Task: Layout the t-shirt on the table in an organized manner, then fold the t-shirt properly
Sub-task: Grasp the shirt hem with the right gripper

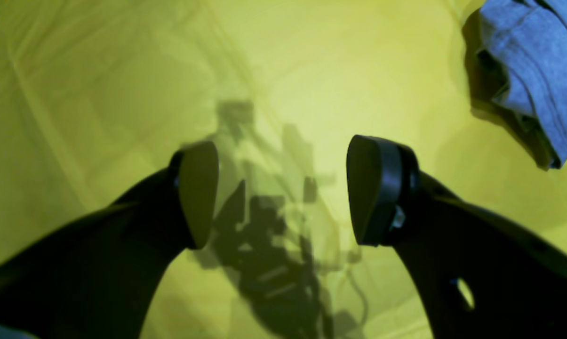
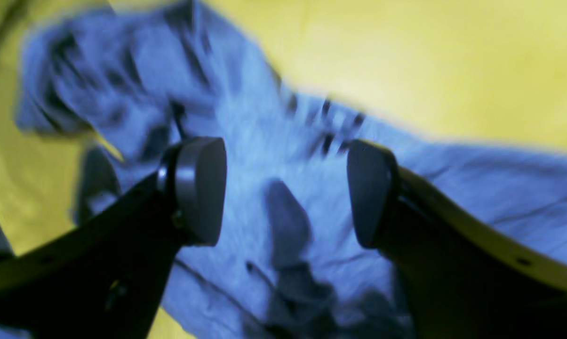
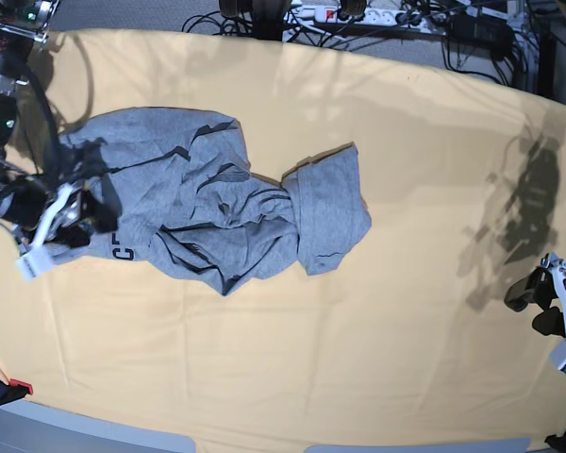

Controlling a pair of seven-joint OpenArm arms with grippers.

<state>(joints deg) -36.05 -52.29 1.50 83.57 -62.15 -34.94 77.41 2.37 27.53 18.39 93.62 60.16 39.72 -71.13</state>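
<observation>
Grey t-shirt (image 3: 217, 212) crumpled, lettering (image 2: 332, 127) blurred

A robotics lab: beyond the far edge of the cloth-covered worktop (image 3: 406, 142) lie power strips (image 3: 358, 13) and tangled cables (image 3: 472, 33).

Grey floor (image 3: 123, 13) ran along the frame's top edge. Black cables (image 3: 217, 21) and a white power strip (image 3: 311, 13) lay top centre. Hard light threw sharp shadows.
</observation>
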